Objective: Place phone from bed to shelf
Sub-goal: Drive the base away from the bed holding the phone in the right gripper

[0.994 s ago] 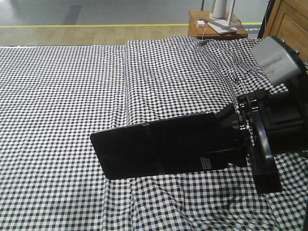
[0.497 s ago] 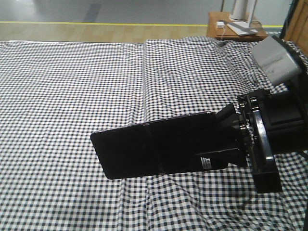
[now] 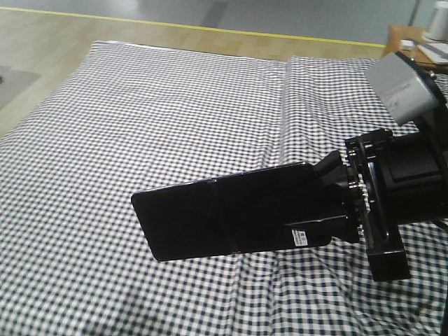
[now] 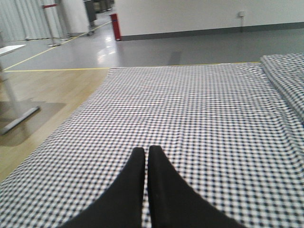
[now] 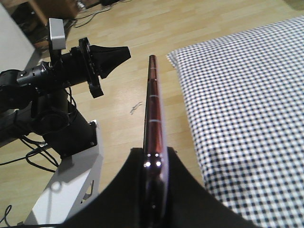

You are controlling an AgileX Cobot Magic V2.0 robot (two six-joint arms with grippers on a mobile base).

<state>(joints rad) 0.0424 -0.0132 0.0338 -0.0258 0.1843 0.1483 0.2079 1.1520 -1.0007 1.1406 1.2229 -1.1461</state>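
Over bed [image 3: 140, 105], phone [image 3: 210, 220] in right gripper [image 3: 311, 203]

My right gripper [image 5: 154, 154] holds the phone [image 3: 224, 217] above the bed [image 3: 140, 126]. The sheet around it lies open, crossed by 1 long raised fold [image 3: 283, 112]. My left gripper [image 5: 126, 52], fingers together, points at the phone's far end, with a gap between them. Bare wooden floor [image 5: 118, 104] lies beside the bed. A small brown table [image 3: 409, 35] stands at the far corner.

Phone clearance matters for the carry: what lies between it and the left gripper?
Nothing: in the right wrist view only open air over wooden floor separates the left gripper from the phone.
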